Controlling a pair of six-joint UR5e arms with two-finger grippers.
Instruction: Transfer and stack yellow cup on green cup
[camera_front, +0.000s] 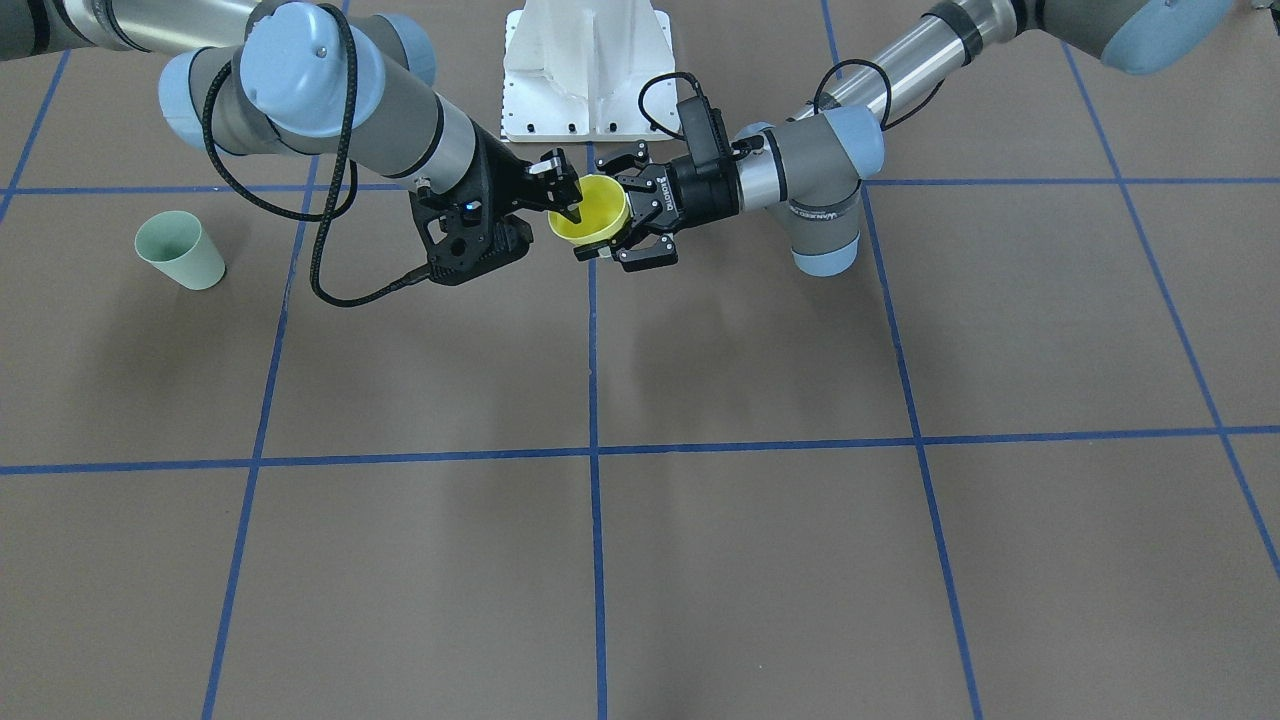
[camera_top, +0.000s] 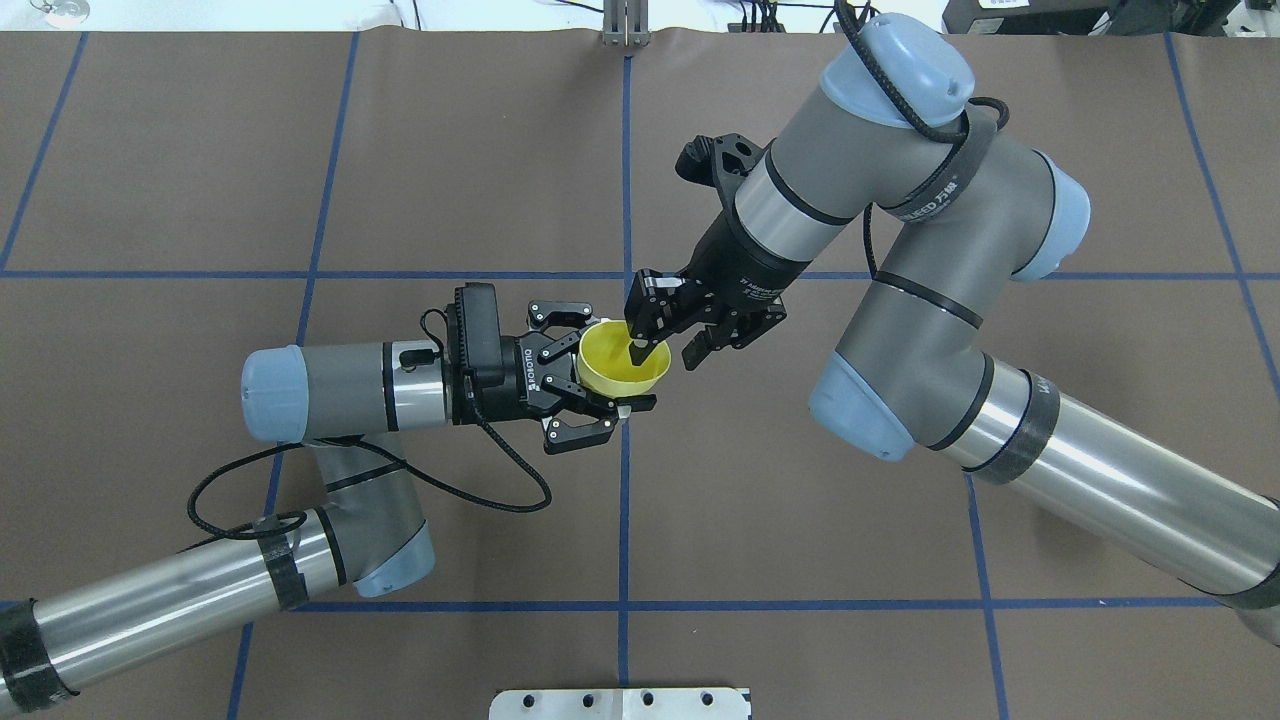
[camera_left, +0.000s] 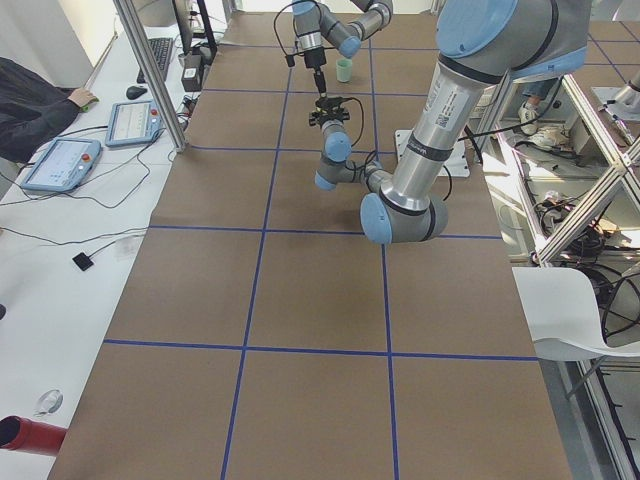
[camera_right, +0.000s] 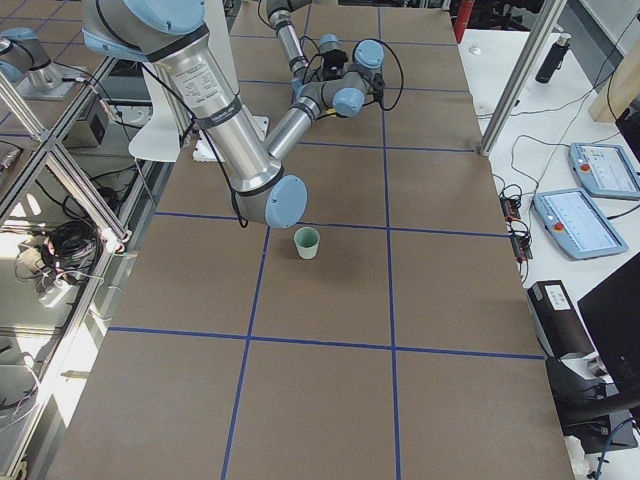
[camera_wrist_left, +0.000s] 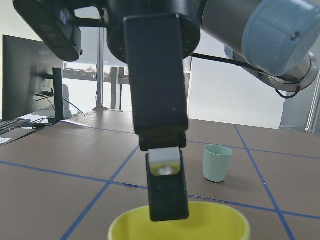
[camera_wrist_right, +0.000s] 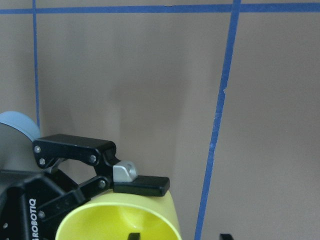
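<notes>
A brown tabletop (camera_front: 700, 560) crossed by blue tape lines (camera_front: 594, 560) carries the work. Nearest the robot's base, over the centre line, the yellow cup (camera_top: 605, 372) hangs clear of the surface with its mouth up. The left pincer (camera_top: 620, 362) reaches in level from the side and is clamped on the cup's wall. The right wrist view shows one of its pads lying flat against the yellow plastic. The right pincer (camera_top: 665, 354) points down from above with its jaws apart, straddling the rim. One finger (camera_wrist_left: 167, 197) dips inside the cup; the other sits outside the wall, and I cannot tell whether it touches. Farther off, well apart on the robot's right side, the green cup (camera_front: 180, 250) stands upright on the tabletop, mouth up.

By my reading the step in hand is the mid-air hand-over from left to right, with the taking grip not yet made. The next move calls for the right pincer to pinch the wall firmly before the left lets go. After that the cup must be carried across and lowered squarely into the green one. A thin pinch on the rim may let the cup swing.
</notes>
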